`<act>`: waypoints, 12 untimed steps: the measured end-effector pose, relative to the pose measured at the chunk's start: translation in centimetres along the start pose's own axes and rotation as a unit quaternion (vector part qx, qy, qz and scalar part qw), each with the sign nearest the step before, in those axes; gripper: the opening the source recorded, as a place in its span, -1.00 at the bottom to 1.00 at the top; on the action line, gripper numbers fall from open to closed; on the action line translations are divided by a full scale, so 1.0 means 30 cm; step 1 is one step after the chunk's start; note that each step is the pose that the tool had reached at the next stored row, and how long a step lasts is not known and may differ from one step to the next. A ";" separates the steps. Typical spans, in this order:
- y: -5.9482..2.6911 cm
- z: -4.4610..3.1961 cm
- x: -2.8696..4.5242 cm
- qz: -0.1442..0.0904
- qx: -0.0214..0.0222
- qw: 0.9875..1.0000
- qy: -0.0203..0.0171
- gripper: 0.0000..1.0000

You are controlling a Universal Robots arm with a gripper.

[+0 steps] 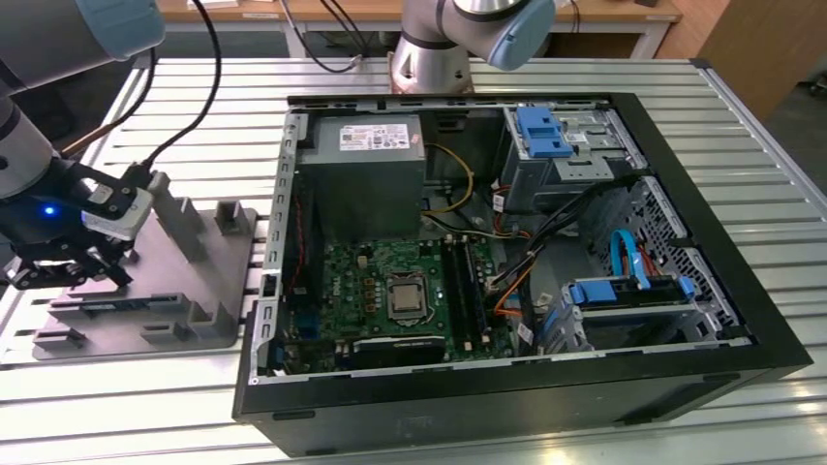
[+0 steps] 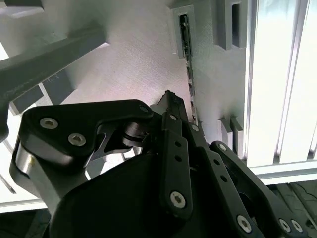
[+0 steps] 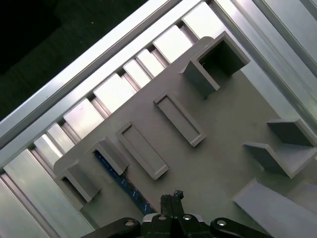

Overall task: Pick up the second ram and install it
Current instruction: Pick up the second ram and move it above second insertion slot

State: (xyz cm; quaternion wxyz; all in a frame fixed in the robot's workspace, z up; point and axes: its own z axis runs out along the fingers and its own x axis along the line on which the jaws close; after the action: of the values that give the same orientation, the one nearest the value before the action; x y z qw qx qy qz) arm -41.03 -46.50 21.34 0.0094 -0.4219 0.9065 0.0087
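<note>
The second ram (image 3: 121,181) is a slim dark strip lying edge-on in the gray moulded tray (image 3: 223,129). One end of it sits in a raised holder. It also shows as a thin line (image 2: 188,74) in the second wrist view. My gripper (image 3: 174,194) hangs low over the tray by the strip's middle, its fingertips (image 2: 169,99) pressed together. Nothing visible sits between them. Whether they touch the ram is hidden by the gripper body. In the exterior view the gripper (image 1: 62,268) is over the tray (image 1: 194,281) at that view's left.
An open computer case (image 1: 517,252) lies at the exterior view's right of the tray, with its motherboard (image 1: 401,295), cables and blue drive brackets exposed. The tray carries several raised blocks and pockets (image 3: 179,119). A slatted metal tabletop (image 1: 762,174) lies underneath.
</note>
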 end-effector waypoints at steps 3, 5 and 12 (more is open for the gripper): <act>0.000 0.000 0.000 -0.016 0.000 1.000 0.000 -0.80; 0.000 0.000 0.000 -0.027 -0.001 1.000 0.000 -0.80; 0.000 0.000 0.000 -0.062 -0.002 0.998 0.000 -0.80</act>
State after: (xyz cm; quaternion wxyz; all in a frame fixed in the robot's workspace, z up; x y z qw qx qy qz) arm -41.03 -46.50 21.34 0.0089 -0.4776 0.8785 0.0093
